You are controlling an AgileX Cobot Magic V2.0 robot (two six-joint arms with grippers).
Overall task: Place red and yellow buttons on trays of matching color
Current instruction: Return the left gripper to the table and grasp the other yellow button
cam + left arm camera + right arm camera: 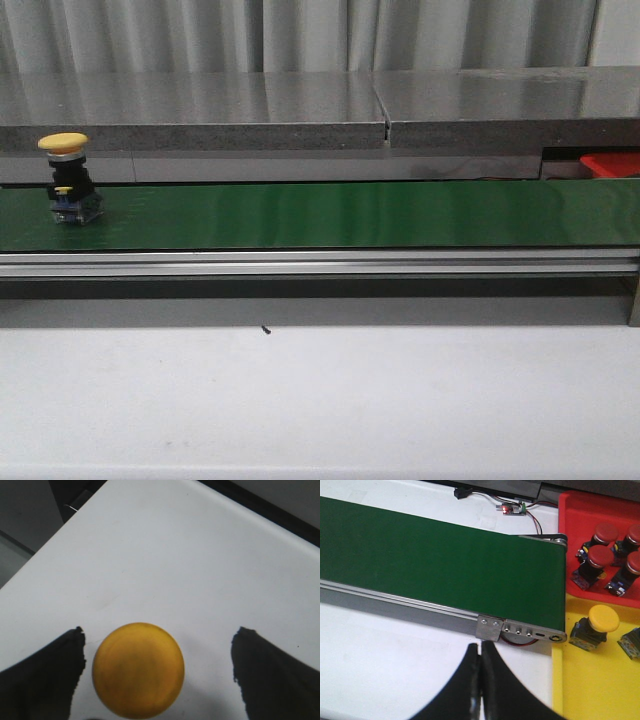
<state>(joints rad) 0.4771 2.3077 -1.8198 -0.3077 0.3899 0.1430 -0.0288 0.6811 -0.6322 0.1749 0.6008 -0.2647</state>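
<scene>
A yellow button (64, 143) on a black base stands on the green belt (350, 215) at the far left. In the left wrist view a round yellow button cap (138, 670) lies between my left gripper's (159, 632) open fingers, over a white surface, closer to one finger. My right gripper (480, 647) is shut and empty over the white table by the belt's end (420, 545). A red tray (572, 510) holds several red buttons (605, 532). A yellow tray (590, 680) next to it holds a yellow button (602, 619). The red tray's corner (610, 163) shows at the front view's right.
A grey stone ledge (300, 105) runs behind the belt. The belt's metal rail (520, 630) ends beside the yellow tray. A small circuit board with wires (512, 509) lies beyond the belt. A second part (632, 642) sits at the yellow tray's edge.
</scene>
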